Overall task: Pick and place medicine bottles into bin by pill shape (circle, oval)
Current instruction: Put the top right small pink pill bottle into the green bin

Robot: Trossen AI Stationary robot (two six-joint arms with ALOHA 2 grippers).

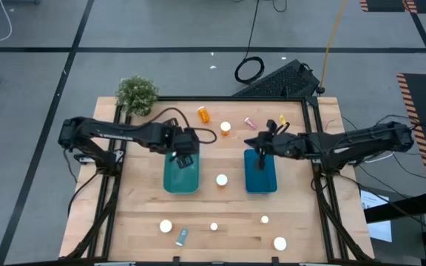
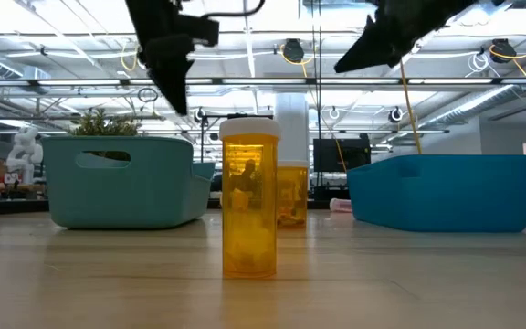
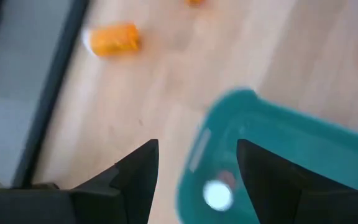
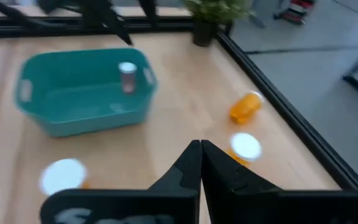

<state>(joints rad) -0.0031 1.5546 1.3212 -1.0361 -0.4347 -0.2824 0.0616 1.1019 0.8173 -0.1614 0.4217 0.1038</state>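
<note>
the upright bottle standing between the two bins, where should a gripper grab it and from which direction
Probably from straight above. The bottle stands upright, white cap up, apart from the teal bin and the blue bin. Close the fingers across the cap or just below it; the round body lets any finger direction work.

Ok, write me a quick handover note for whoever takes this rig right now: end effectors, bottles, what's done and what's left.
Left end effector: open, empty, above the teal bin.
Right end effector: shut, empty, above the far end of the blue bin.
Done: one bottle stands in the teal bin. No bottle can be seen in the blue bin.
Left on the table: an orange bottle and a pink one lying down and an upright one on the far side, one between the bins, and five near the front edge, including a teal one on its side. Pill shapes are not readable from here.
</note>
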